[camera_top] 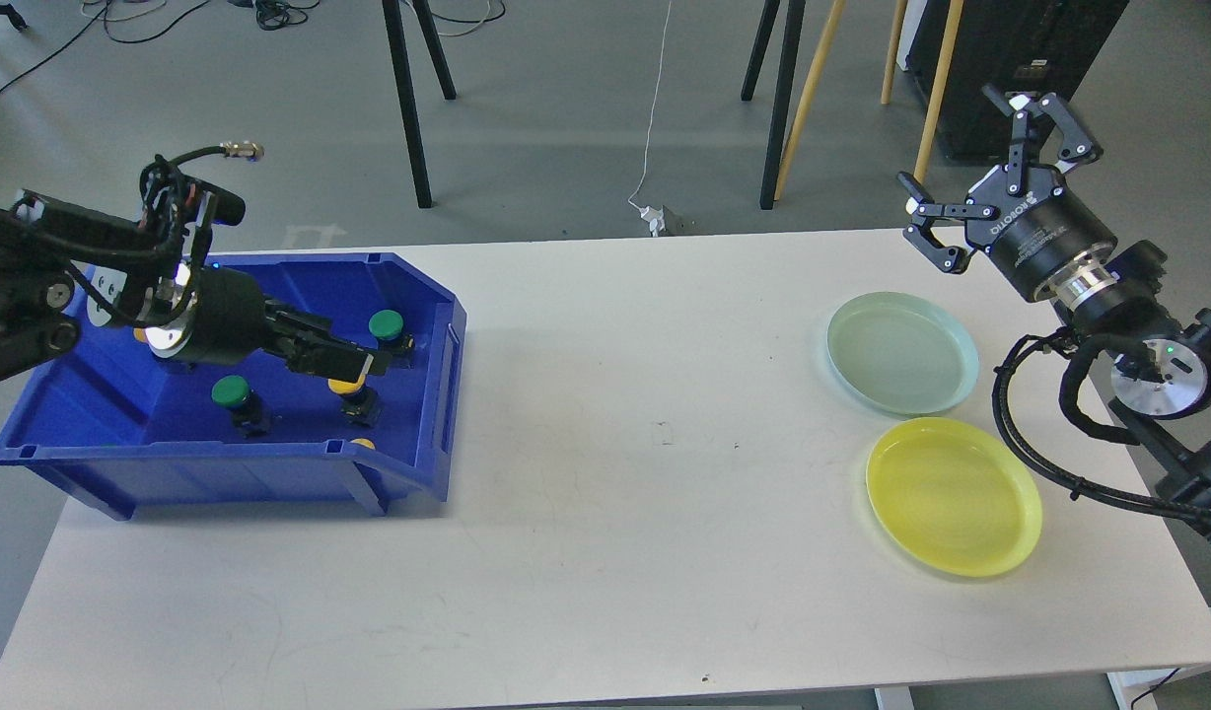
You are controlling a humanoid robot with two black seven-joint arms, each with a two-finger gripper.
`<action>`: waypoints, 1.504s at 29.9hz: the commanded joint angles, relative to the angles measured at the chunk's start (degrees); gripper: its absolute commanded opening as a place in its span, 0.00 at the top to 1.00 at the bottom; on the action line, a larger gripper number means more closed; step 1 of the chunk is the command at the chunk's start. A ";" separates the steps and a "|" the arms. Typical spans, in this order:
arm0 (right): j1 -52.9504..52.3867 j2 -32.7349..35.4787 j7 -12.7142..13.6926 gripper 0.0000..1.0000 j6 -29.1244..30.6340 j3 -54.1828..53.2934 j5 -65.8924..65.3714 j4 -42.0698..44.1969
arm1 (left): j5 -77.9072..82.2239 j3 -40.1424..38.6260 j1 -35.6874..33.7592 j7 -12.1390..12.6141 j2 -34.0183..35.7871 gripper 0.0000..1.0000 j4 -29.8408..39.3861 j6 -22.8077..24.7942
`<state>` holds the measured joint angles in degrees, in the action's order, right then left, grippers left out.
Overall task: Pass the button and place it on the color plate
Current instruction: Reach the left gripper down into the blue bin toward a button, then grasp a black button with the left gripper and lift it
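My left gripper (374,363) reaches down into the blue bin (423,463), its fingers lying just over a yellow button (349,388). I cannot tell whether they grip it. A green button (386,323) sits just beyond the fingertips, and another green button (231,391) stands nearer the bin's front. A second yellow button (364,444) peeks over the front wall. My right gripper (961,148) is open and empty, raised above the table's far right corner. A pale green plate (901,353) and a yellow plate (953,496) lie empty at the right.
The white table (615,473) carries the bin at the left and the plates at the right. Chair and easel legs (408,99) stand on the floor behind it. A black cable (1030,434) loops from my right arm beside the yellow plate.
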<state>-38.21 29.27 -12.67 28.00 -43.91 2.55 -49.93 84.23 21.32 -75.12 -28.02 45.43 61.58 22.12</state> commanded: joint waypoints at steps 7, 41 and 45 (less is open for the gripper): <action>1.30 -0.26 0.01 0.00 0.00 -0.83 0.00 0.28 | 0.85 1.35 3.58 0.02 -8.33 0.01 -14.12 -2.96; 2.62 -0.44 0.01 0.00 0.00 -0.91 0.00 0.36 | 0.50 0.82 12.10 0.02 -15.10 0.09 -24.58 -4.01; 2.88 -0.44 -0.08 0.00 0.00 -0.91 0.00 0.36 | 0.41 0.82 12.10 0.02 -16.33 0.16 -26.86 -4.01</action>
<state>-35.45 28.83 -12.66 28.00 -44.82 2.55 -49.57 84.74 22.15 -63.02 -27.99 29.90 36.18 18.10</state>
